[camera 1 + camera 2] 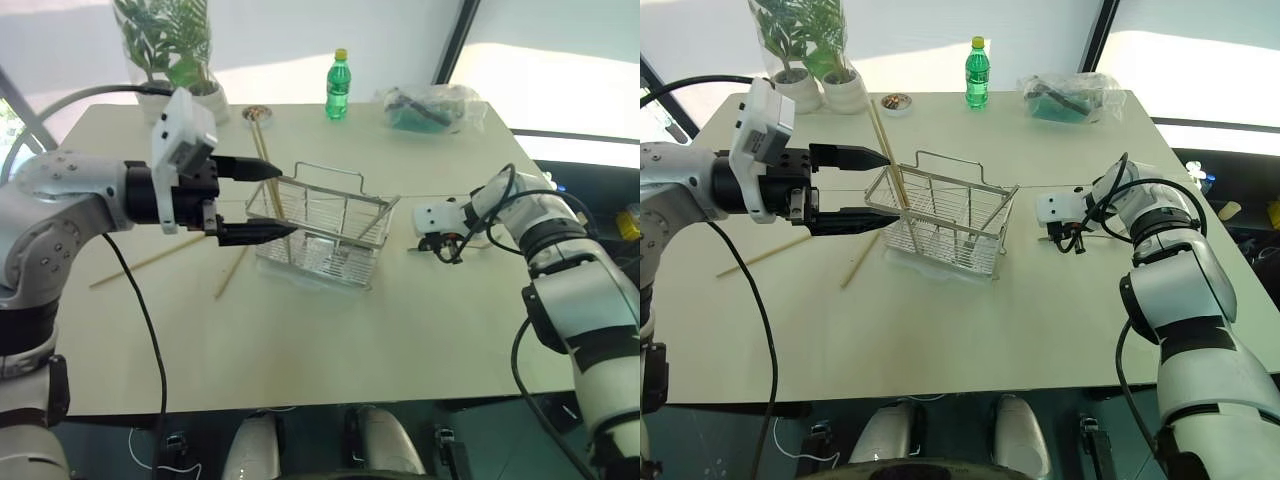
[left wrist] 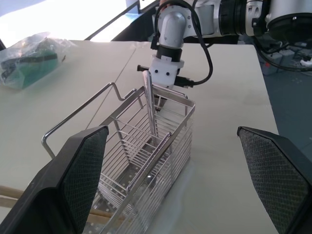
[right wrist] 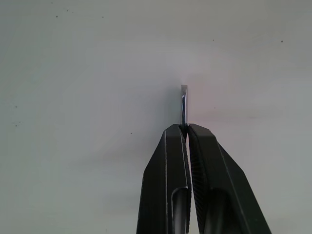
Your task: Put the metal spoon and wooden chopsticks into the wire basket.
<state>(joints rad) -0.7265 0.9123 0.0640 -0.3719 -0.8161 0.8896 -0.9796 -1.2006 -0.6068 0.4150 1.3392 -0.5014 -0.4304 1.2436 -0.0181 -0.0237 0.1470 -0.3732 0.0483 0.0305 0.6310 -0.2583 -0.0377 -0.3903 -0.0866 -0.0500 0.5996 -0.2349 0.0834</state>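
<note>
The wire basket stands mid-table, with wooden chopsticks leaning out of its left end. Two more chopsticks lie flat on the table to its left. My left gripper hovers at the basket's left end, open, its wide pads framing the basket with nothing between them. To the right of the basket, my right gripper points down at the table. It is shut on the metal spoon, whose slim handle end pokes edge-on past the fingertips. The spoon's bowl is hidden.
At the table's far side stand a green bottle, a clear plastic bag with dark contents, potted plants and a small dish. The table has bare surface in front of the basket.
</note>
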